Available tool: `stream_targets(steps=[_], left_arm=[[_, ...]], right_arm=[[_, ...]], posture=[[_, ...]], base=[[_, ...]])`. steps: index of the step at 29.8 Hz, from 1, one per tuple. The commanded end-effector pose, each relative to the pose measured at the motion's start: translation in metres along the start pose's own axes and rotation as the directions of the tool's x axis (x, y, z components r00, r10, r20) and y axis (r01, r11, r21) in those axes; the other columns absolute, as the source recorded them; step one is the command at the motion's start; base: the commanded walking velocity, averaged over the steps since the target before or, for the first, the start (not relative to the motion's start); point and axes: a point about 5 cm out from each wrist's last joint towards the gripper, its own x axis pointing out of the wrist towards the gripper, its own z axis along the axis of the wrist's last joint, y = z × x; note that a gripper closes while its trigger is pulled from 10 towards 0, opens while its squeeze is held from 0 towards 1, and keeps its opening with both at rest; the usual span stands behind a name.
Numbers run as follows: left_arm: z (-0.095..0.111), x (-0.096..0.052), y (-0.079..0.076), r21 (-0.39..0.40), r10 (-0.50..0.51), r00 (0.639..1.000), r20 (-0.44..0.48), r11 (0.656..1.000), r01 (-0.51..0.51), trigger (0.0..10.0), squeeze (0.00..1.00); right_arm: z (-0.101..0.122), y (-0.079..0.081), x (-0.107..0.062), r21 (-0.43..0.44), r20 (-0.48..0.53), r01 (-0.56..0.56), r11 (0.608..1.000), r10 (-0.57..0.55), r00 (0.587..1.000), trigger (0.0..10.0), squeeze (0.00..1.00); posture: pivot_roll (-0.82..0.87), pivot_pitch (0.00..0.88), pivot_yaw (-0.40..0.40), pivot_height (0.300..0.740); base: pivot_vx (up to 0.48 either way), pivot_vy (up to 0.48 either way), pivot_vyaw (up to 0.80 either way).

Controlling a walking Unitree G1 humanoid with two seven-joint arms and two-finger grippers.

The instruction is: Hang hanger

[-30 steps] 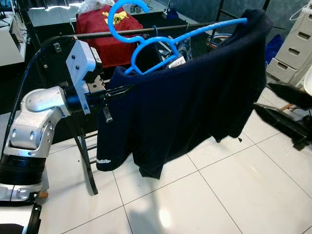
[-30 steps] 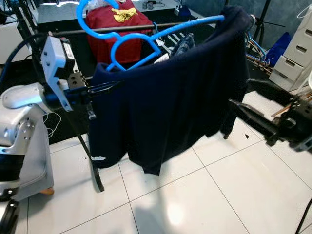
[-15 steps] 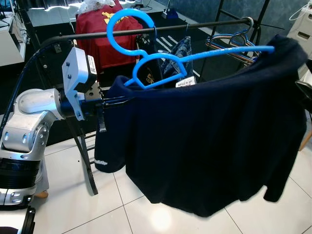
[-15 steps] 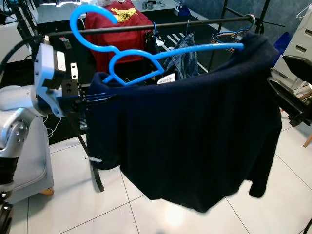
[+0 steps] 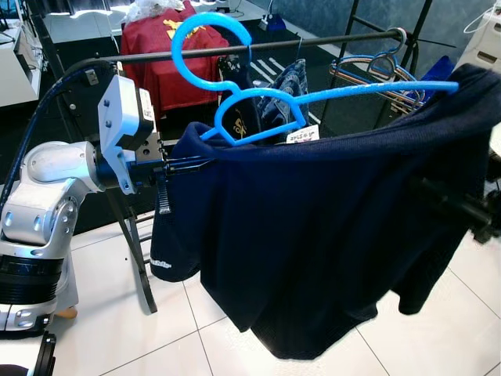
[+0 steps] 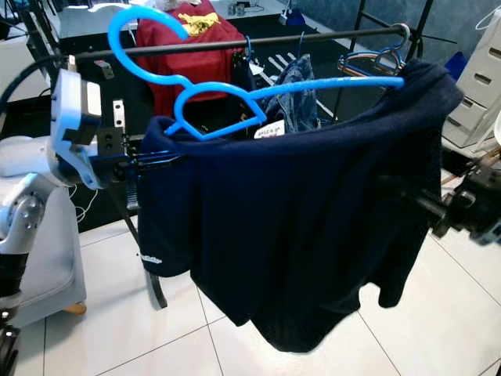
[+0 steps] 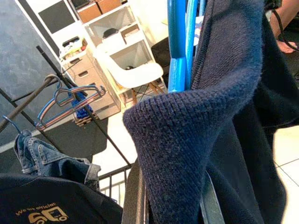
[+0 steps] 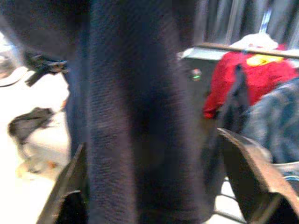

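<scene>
My head views were bright and evenly lit, with a soft glare patch on the floor (image 5: 258, 352) tiles. My right tool (image 6: 415, 205) smeared with motion blur. The right wrist view was bright and blurred throughout; the left wrist view was sharp, whites overexposed.

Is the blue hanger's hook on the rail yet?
Not clearly. The blue hanger is tilted, its hook overlapping the rail; the left gripper holds its sweater-covered end.
</scene>
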Motion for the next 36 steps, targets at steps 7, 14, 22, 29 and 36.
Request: stream_targets(steps=[7, 14, 22, 29, 36], left_arm=[[0.013, -0.001, 0.003, 0.054, -0.005, 0.999, 0.045, 0.999, 0.003, 10.0, 0.0], [-0.005, -0.009, 0.003, 0.065, -0.003, 0.997, -0.071, 0.998, 0.007, 10.0, 0.0], [-0.047, -0.04, 0.007, 0.105, 0.045, 0.924, -0.379, 0.994, -0.005, 10.0, 0.0], [-0.066, -0.061, 0.016, 0.135, 0.165, 0.84, -0.518, 0.985, -0.11, 10.0, 0.0], [-0.072, -0.071, 0.031, 0.162, 0.338, 0.767, -0.545, 0.94, -0.299, 10.0, 0.0]], right_arm=[[-0.005, -0.004, 0.005, 0.007, 0.005, 0.019, 1.0, -0.019, 1.0, 0.0, 0.0], [0.004, -0.017, 0.003, -0.031, 0.05, 0.124, 0.992, -0.122, 0.991, 0.0, 0.0], [0.019, -0.037, -0.004, -0.062, 0.13, 0.305, 0.95, -0.295, 0.947, 0.0, 0.0], [0.025, -0.048, -0.009, -0.051, 0.173, 0.395, 0.917, -0.381, 0.908, 0.0, 0.0], [0.029, -0.054, -0.01, -0.043, 0.198, 0.429, 0.902, -0.413, 0.889, 0.0, 0.0]], posture=[[-0.03, 0.104, -0.012, 0.74], [-0.03, 0.108, -0.009, 0.74], [-0.03, 0.111, -0.008, 0.74], [-0.03, 0.115, -0.008, 0.74], [-0.03, 0.114, -0.009, 0.74]], base=[[0.0, 0.0, 0.0], [0.0, 0.0, 0.0], [0.0, 0.0, 0.0], [0.0, 0.0, 0.0], [0.0, 0.0, 0.0]])
